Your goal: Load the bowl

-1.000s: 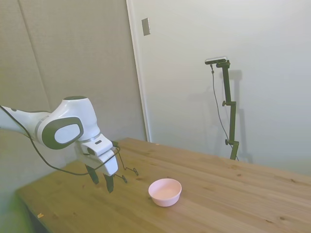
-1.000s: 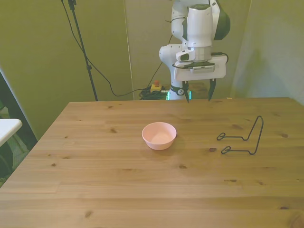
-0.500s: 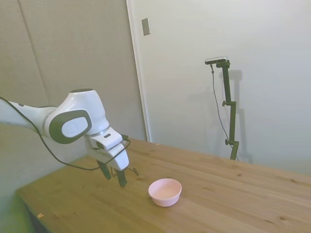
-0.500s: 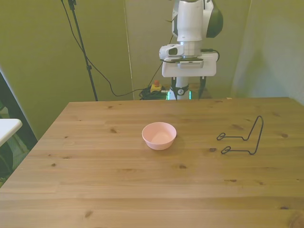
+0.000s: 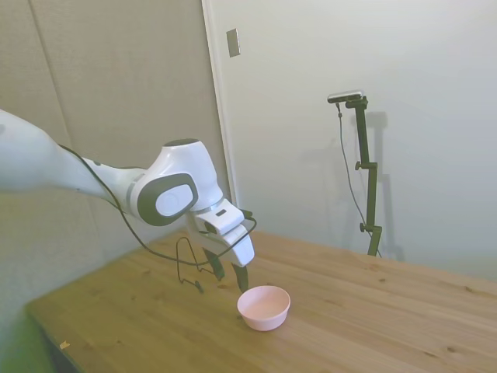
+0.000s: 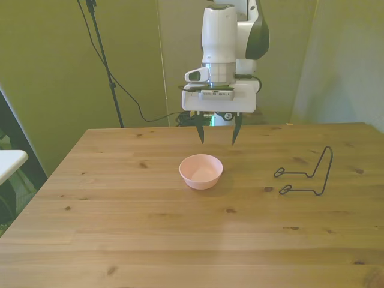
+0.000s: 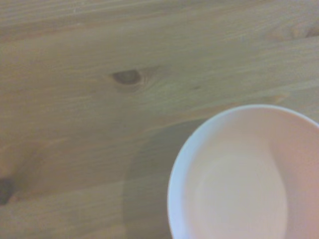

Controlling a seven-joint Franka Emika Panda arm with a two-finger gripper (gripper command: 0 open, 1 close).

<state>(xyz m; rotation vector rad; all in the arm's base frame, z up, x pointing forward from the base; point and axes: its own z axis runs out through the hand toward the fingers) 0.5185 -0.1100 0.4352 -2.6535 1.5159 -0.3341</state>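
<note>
The pale pink bowl [image 6: 201,171] [image 5: 264,306] stands upright and empty on the wooden table [image 6: 150,240], near its middle. My gripper [image 6: 217,134] [image 5: 231,275] hangs open above the table, just behind the bowl and a little above its rim, with nothing between its fingers. In the wrist view the bowl [image 7: 249,179] fills one corner, with bare wood beside it. A thin dark wire rack [image 6: 306,174] [image 5: 186,266] stands on the table toward the front view's right, well apart from the bowl.
A black cable and a stand [image 6: 105,60] rise behind the table at the front view's left. A white surface edge [image 6: 9,161] sits off the table's left side.
The arm has swung toward the front view's left and forward, bringing the open gripper from behind the table's far edge to just behind the bowl. Bowl and rack have not moved.
</note>
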